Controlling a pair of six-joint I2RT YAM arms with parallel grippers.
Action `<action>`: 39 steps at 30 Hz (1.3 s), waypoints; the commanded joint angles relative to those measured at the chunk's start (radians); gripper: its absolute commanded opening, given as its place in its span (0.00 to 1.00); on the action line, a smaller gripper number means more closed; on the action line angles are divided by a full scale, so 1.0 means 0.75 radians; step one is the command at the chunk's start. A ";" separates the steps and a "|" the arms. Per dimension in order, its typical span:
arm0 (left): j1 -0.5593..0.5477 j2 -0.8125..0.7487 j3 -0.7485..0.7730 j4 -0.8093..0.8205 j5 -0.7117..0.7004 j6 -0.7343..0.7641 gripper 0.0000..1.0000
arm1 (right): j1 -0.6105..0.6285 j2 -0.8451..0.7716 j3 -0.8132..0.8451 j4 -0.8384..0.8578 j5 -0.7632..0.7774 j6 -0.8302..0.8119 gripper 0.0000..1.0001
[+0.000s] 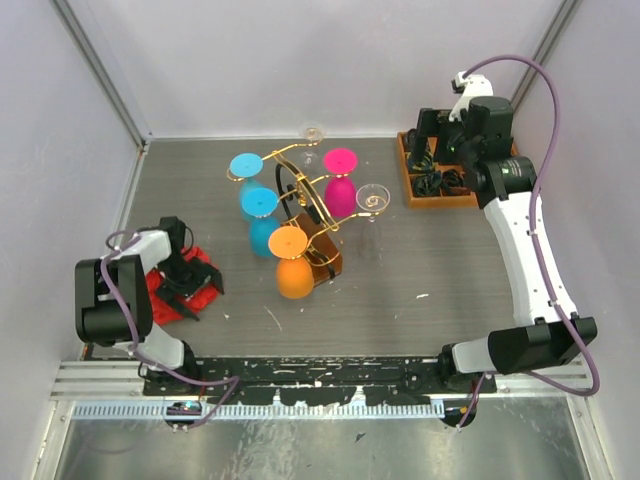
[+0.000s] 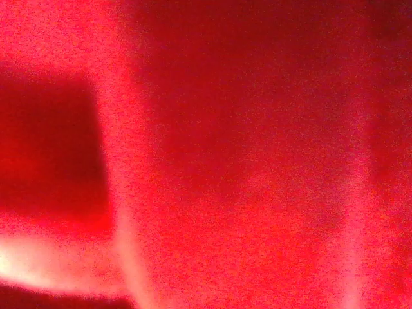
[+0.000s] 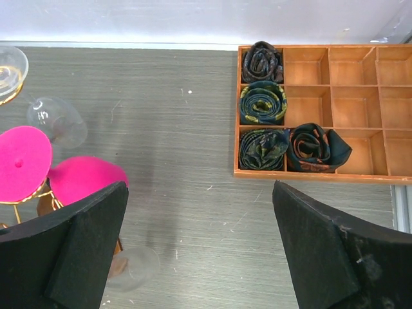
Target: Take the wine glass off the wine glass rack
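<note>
Red cloth [image 2: 257, 161] fills the left wrist view; the left gripper [image 1: 188, 285] sits on it, jaws spread wide. Near the wooden tray [image 3: 302, 173], which holds four rolled ties [image 3: 262, 103], the right gripper [image 3: 199, 212] hangs wide and empty. Mid-table, the wine glass rack [image 1: 322, 250] carries six wine glasses [image 1: 294, 277]: two blue, one orange, one pink, two clear.

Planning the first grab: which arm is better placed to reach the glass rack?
Probably right: right gripper open, pink glass and clear glass in its view. Left gripper is down at the red cloth, camera blocked.
</note>
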 commanded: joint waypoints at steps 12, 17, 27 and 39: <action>0.235 0.219 0.287 0.125 -0.279 0.204 0.98 | 0.004 -0.048 0.016 0.045 0.007 -0.012 1.00; 0.323 0.330 0.482 0.113 -0.330 0.252 0.98 | 0.004 -0.043 0.022 0.043 -0.001 -0.006 1.00; 0.411 0.354 0.751 0.093 -0.382 0.307 1.00 | 0.006 -0.038 0.020 0.029 -0.027 0.008 1.00; -0.104 -0.231 0.605 -0.026 -0.284 0.138 0.97 | 0.006 -0.015 0.071 -0.024 -0.110 0.099 0.99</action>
